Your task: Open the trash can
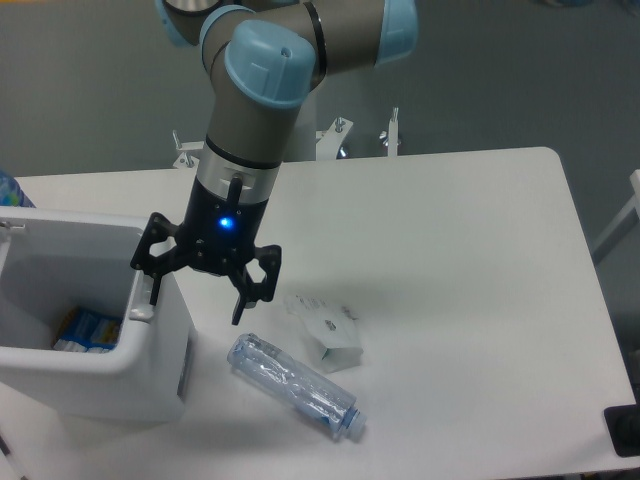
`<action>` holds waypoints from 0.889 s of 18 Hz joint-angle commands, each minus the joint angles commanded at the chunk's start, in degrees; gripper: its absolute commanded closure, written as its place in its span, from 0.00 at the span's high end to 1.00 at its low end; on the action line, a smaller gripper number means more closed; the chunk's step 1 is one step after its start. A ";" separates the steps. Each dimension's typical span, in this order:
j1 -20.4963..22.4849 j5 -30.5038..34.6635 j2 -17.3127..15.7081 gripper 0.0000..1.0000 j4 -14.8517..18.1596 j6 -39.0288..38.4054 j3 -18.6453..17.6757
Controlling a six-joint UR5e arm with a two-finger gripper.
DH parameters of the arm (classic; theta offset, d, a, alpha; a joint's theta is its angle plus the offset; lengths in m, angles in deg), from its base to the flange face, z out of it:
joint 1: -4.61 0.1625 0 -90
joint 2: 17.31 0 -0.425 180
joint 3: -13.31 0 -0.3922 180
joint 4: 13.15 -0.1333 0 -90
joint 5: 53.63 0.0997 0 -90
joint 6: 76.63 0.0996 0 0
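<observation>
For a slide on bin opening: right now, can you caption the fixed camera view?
Open two-finger gripper pressing the large white boxy plastic trash can's rim tab, lid open.

We note the arm descending from the upper frame edge, wrist pointing downward over the worktop's left part. The gripper [193,295] has both black fingers spread apart, blue indicator lit.
</observation>
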 joint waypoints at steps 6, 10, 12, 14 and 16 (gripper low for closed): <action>0.00 0.00 -0.09 1.00 0.00 0.00 0.09; 0.17 0.00 -0.09 1.00 -0.09 0.53 1.58; 1.31 0.00 0.00 1.00 -0.18 0.70 2.11; 4.38 0.00 0.61 1.00 -0.35 0.79 2.20; 7.19 0.00 1.23 1.00 -0.26 2.27 2.11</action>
